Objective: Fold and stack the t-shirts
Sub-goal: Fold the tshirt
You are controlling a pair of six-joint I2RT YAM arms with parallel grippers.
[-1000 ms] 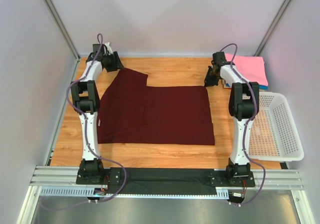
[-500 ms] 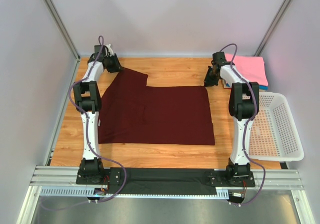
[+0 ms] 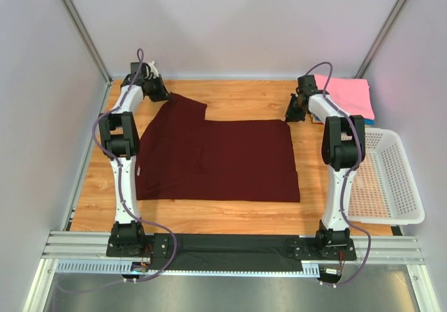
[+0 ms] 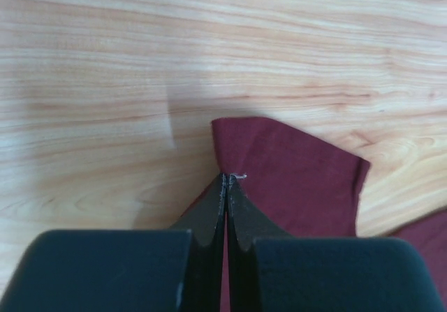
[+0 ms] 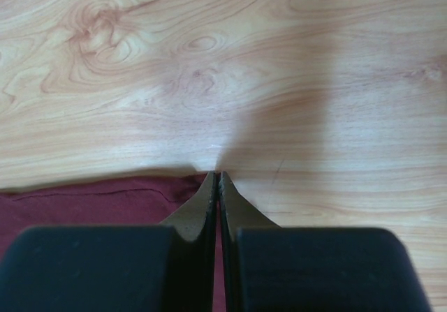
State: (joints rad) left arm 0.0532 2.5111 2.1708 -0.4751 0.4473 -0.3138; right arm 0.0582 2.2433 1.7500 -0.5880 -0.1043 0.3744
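A dark maroon t-shirt lies spread flat on the wooden table. My left gripper is at its far left corner, on the sleeve. In the left wrist view that gripper is shut, pinching the edge of the maroon cloth. My right gripper is at the shirt's far right corner. The right wrist view shows it shut on the corner of the maroon cloth. A folded pink t-shirt lies on a stack at the far right, with a blue edge under it.
A white perforated basket stands on the table at its right edge, beside the right arm. The folded stack lies just to the right of the right gripper. Walls and frame posts close in the table at the back and on both sides.
My left gripper has closed on the sleeve corner of the maroon t-shirt. The right gripper has stayed shut in place.
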